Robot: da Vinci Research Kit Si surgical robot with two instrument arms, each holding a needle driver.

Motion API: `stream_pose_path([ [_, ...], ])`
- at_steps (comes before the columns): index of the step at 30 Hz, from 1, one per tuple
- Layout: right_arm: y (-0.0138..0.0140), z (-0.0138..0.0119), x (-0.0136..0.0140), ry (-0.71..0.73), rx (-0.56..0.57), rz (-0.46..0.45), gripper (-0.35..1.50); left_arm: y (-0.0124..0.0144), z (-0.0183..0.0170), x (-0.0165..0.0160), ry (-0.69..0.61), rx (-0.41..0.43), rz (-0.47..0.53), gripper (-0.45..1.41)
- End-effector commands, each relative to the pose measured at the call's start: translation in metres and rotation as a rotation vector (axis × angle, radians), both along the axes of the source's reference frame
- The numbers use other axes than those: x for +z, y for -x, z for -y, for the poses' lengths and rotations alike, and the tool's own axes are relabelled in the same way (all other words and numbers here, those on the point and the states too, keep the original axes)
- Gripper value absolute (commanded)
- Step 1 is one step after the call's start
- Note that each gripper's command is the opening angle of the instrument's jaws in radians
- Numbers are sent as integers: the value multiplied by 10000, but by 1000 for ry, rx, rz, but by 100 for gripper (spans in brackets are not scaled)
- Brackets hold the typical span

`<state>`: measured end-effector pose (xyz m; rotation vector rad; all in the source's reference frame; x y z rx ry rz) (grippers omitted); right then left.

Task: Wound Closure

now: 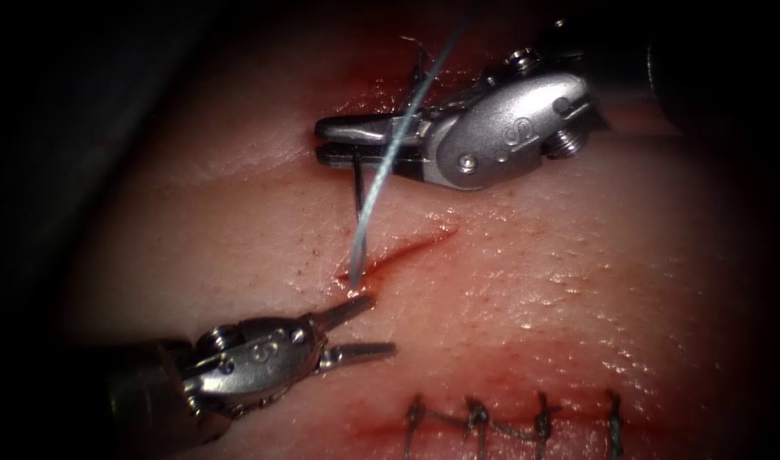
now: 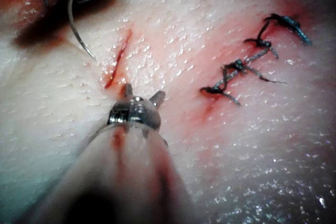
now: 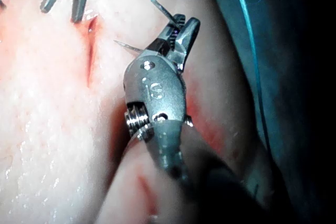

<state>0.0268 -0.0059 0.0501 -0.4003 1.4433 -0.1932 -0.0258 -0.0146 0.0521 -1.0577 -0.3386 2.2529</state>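
The short open cut point(image 1: 403, 251) runs slantwise across the tissue point(image 1: 577, 281). My right tool point(image 1: 322, 141) lies above it, shut on the curved needle point(image 1: 357, 204) near its thread end. The needle's thread end hangs down toward the cut's left end. In the left wrist view the needle point(image 2: 72, 24) arcs to a point just beside the cut point(image 2: 119, 59). Pale blue thread point(image 1: 424, 85) trails up from the needle. My left tool point(image 1: 380, 324) stands open just below the cut's left end, holding nothing.
A row of dark finished stitches point(image 1: 509, 422) closes another cut nearer the front, also seen in the left wrist view as stitches point(image 2: 247, 66). More stitches and red fluid point(image 1: 381, 85) lie behind the right tool. Thread point(image 3: 252, 51) hangs beyond the tissue's edge.
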Motion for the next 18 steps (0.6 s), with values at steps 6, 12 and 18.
stream_pose_path([
  [6, -6, 10, 16, 38, -27, 36, -35, 2, 1, 2, -3, 5, 3, 41],
  [12, -2, 20, 30, 62, -49, 57, -35, -1, -1, -2, -3, 10, 5, 41],
  [18, 6, 44, 44, 87, -81, 75, -35, -6, -4, -7, -11, 16, 8, 41],
])
